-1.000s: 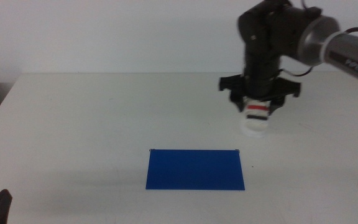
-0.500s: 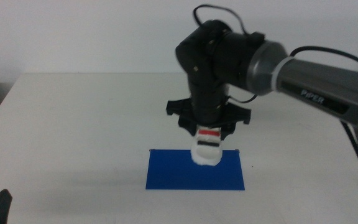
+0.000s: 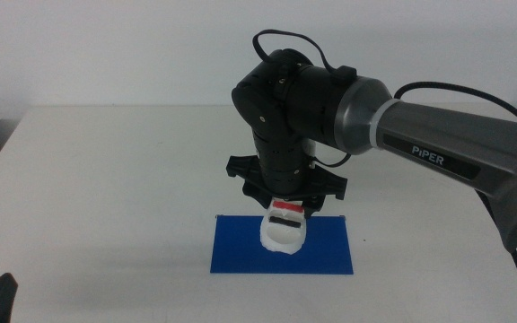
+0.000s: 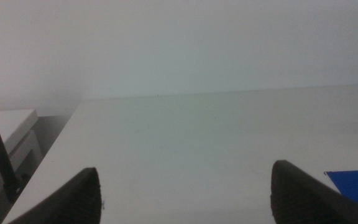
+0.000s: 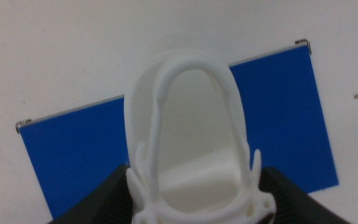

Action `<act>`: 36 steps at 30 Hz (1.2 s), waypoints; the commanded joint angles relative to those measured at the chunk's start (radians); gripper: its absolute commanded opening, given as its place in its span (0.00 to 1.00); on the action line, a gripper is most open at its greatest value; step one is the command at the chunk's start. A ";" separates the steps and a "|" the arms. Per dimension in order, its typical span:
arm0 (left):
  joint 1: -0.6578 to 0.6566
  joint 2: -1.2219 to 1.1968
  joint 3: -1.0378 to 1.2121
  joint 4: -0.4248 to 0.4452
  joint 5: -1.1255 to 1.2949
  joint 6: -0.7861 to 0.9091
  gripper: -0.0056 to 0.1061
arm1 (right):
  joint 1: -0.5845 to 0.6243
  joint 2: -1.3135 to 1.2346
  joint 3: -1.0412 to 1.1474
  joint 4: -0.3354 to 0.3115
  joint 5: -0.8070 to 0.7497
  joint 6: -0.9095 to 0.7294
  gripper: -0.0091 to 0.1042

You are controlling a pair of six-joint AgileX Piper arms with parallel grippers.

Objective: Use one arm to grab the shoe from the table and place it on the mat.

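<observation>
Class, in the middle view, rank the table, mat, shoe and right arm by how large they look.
1. Table.
2. Right arm, though it is raised nearer the camera, so it looks bigger.
3. Mat.
4. Shoe, held in the right gripper.

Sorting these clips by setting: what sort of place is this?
Probably a robot lab or test bench: a bare white table against a blank wall, a PiPER arm whose right gripper holds a shoe over a blue mat; the left gripper waits open.
</observation>
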 commanded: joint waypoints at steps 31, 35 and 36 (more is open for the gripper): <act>-0.004 -0.014 0.007 -0.010 -0.082 -0.005 0.89 | -0.061 -0.066 -0.030 -0.005 0.068 0.974 0.05; -0.004 -0.014 0.007 -0.010 -0.082 -0.005 0.89 | -0.062 -0.053 -0.029 0.005 0.069 0.973 0.05; -0.004 -0.014 0.007 -0.010 -0.082 -0.005 0.89 | -0.061 -0.045 -0.029 0.021 0.069 0.973 0.05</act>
